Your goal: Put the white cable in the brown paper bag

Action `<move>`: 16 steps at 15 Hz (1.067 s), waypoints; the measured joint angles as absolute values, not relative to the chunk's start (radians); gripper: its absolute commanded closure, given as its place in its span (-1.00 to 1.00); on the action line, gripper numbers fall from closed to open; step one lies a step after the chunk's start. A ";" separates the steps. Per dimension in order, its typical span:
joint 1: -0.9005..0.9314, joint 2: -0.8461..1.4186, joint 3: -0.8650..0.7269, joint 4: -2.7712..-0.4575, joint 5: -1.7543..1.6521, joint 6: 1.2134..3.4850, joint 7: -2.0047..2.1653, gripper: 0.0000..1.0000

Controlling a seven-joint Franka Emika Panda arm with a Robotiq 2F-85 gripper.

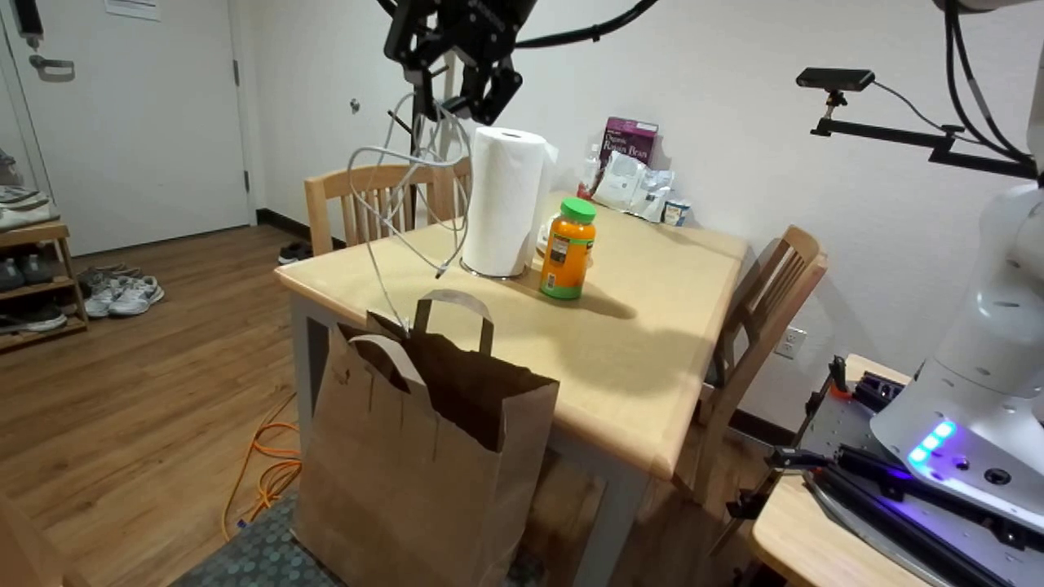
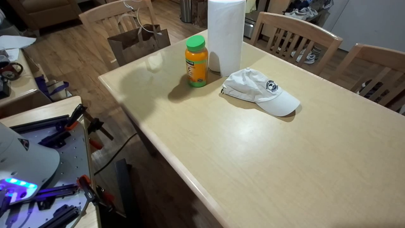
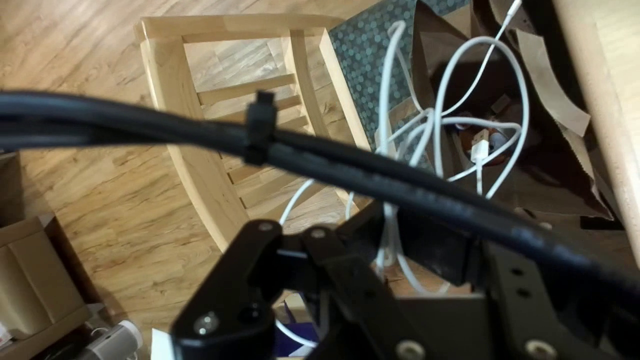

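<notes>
Blk cable bundle [image 3: 320, 159], nearest in wrist view, crosses in front of claw [image 3: 391, 225]. Claw's clamped on white cable [image 3: 437, 120], loops hanging below it. Lower than claw: brown paper bag [image 1: 391, 481] on chair [image 1: 245, 546]; past it, tbl [image 1: 652, 350] w/ paper roll [image 1: 502, 204] & btl [image 1: 565, 257].

The jaws were closed on the white cable [image 3: 438, 125], whose loops and USB plug [image 3: 480, 151] showed against the open brown paper bag [image 3: 557, 157] between a chair back [image 3: 180, 102] and the worktop [image 3: 617, 95].
</notes>
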State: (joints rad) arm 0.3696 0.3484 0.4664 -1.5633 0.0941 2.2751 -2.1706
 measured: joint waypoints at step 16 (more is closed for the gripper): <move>0.227 0.348 0.412 -1.703 0.342 2.010 -2.364 0.92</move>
